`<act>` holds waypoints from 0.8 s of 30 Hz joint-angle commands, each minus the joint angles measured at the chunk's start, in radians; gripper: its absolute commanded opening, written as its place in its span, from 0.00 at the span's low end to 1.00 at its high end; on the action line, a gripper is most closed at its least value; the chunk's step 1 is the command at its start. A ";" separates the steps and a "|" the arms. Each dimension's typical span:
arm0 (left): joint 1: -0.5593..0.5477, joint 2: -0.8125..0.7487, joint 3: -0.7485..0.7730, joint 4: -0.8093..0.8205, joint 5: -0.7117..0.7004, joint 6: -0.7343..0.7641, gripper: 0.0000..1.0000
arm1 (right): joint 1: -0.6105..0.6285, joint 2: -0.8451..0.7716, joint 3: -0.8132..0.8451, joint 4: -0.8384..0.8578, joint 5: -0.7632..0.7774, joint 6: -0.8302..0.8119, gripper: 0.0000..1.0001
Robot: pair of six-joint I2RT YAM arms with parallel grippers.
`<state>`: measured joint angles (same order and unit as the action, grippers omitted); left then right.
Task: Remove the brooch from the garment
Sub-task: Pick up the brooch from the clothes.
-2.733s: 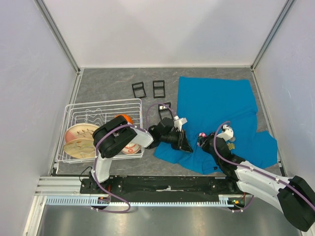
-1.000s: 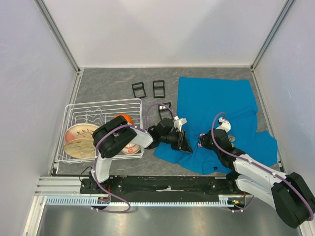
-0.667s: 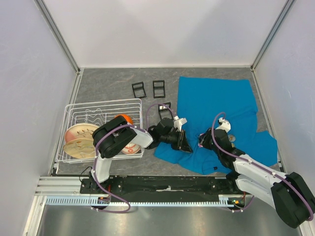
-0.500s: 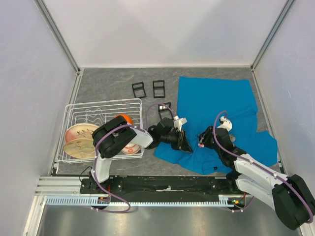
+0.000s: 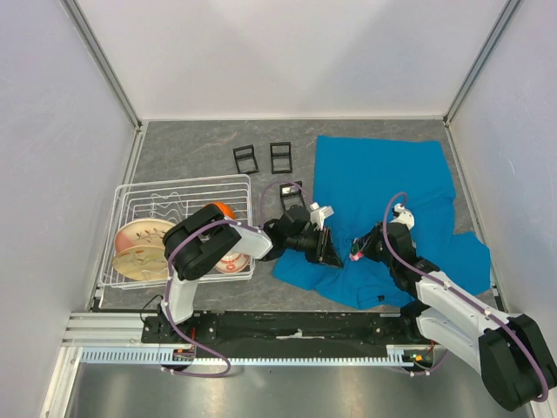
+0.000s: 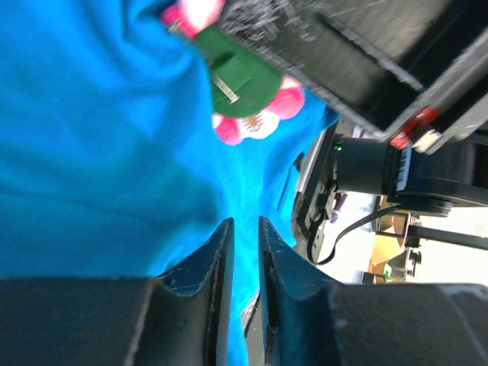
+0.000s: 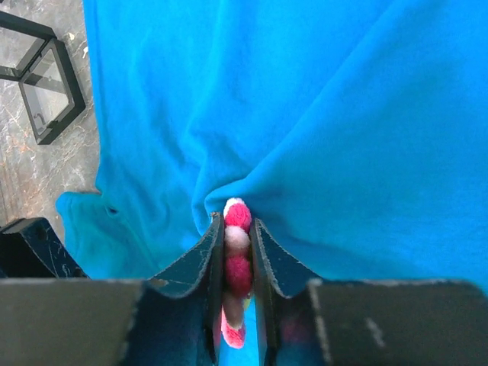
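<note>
At the left of the grey desk (image 5: 191,144) stands a white wire basket (image 5: 122,196), well apart from the work. Further right, the left claw (image 5: 331,255) is nearly closed just above the near left edge of the teal-blue cloth garment (image 5: 383,178). In its wrist view the two fingers are almost together, with an empty gap between them. Just beside it, on a raised fold of that cloth, sits the pink and white felt flower brooch (image 5: 355,257), whose green back shows in the left wrist view. The right claw (image 7: 236,223) is clamped on the brooch, one finger on each flat side, and the cloth is gathered into a small peak there.

The step in hand seems to be pulling the brooch free. To do it well, the left claw should hold the cloth firmly down near the desk while the right claw draws the brooch slowly away, to the right and a little up. How the brooch is fastened cannot be seen, so a sudden pull may tear the cloth or drag the whole garment. If the cloth only rises with the brooch, a small twist may help more than extra force.
</note>
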<state>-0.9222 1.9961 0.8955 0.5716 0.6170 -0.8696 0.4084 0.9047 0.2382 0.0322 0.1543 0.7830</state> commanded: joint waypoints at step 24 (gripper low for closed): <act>0.079 0.073 0.249 -0.084 0.043 -0.143 0.25 | -0.003 -0.098 -0.227 0.509 -0.009 -0.059 0.00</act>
<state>-0.8459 2.0357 1.0988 0.4957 0.6353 -0.9699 0.4065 0.7853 0.0525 0.4084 0.1181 0.7513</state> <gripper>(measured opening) 0.265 0.123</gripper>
